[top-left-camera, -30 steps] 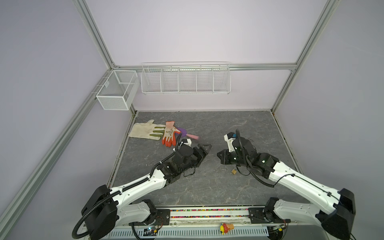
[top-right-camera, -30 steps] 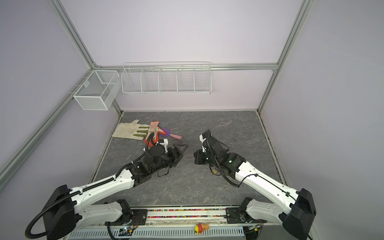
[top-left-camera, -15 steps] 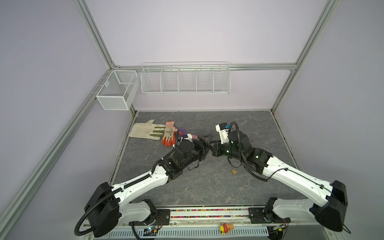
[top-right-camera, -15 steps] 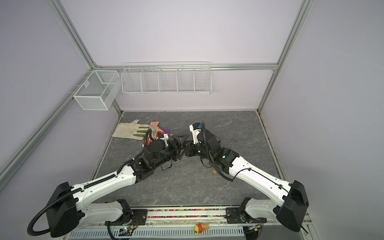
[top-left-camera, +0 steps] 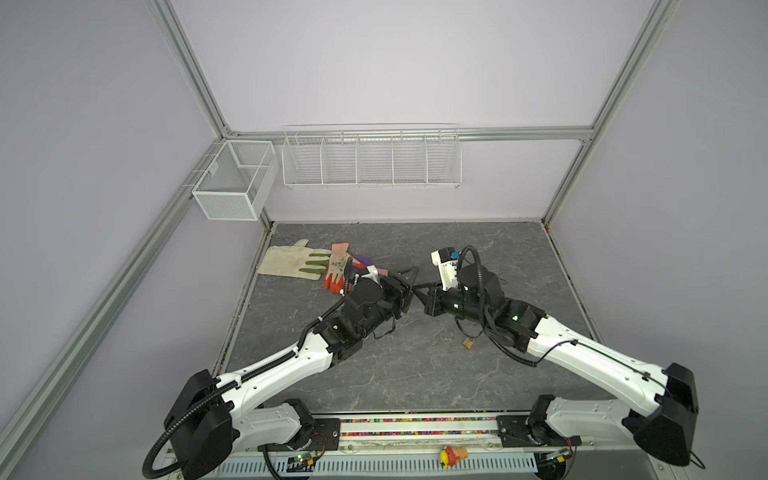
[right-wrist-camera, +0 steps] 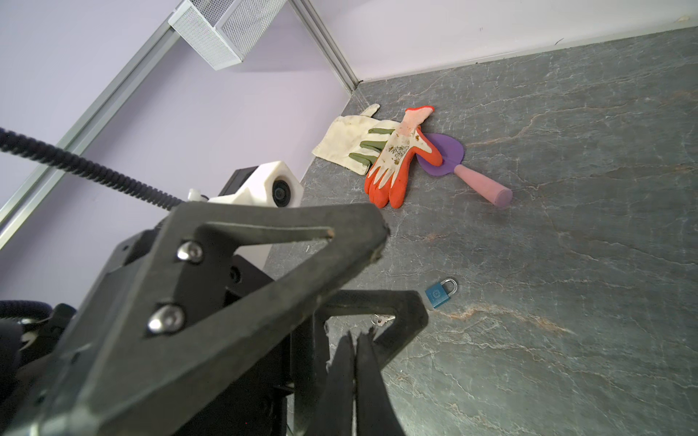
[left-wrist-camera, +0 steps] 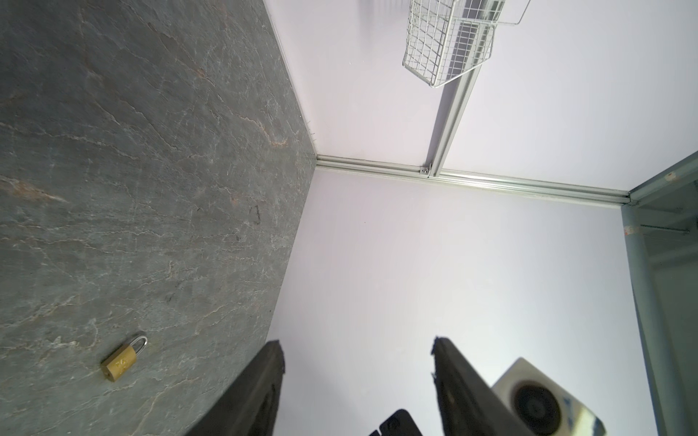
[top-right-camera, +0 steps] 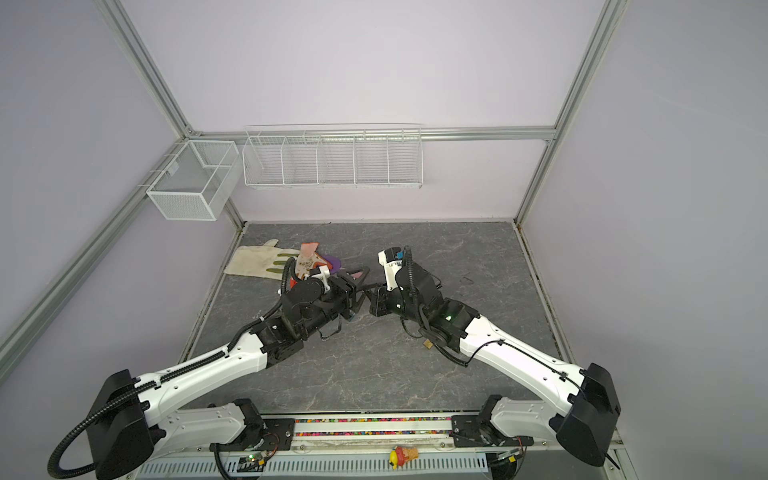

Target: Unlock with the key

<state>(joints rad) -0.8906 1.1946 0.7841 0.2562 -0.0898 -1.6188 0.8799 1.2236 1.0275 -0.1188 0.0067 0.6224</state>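
Note:
A small silver key (right-wrist-camera: 382, 320) lies on the grey table, seen in the right wrist view through a left finger's opening. A blue padlock (right-wrist-camera: 440, 293) lies close beside it. A brass padlock (top-left-camera: 468, 343) (left-wrist-camera: 122, 360) lies under my right arm. The two grippers meet above the table's middle. My right gripper (right-wrist-camera: 359, 334) (top-left-camera: 417, 289) is shut, and nothing shows between its fingers. Its tips sit between the spread fingers of my left gripper (left-wrist-camera: 358, 339) (top-right-camera: 361, 293), which is open and holds nothing. In both top views the arms hide the key.
A cream glove (top-left-camera: 286, 261), an orange and white glove (right-wrist-camera: 396, 162) and a purple trowel with a pink handle (right-wrist-camera: 481, 185) lie at the back left. Two white wire baskets (top-left-camera: 372, 160) (top-left-camera: 235, 185) hang on the walls.
My right gripper has swung left, and its shut tips now sit between the left gripper's fingers. The left gripper has moved slightly to meet it, and its jaws have narrowed.

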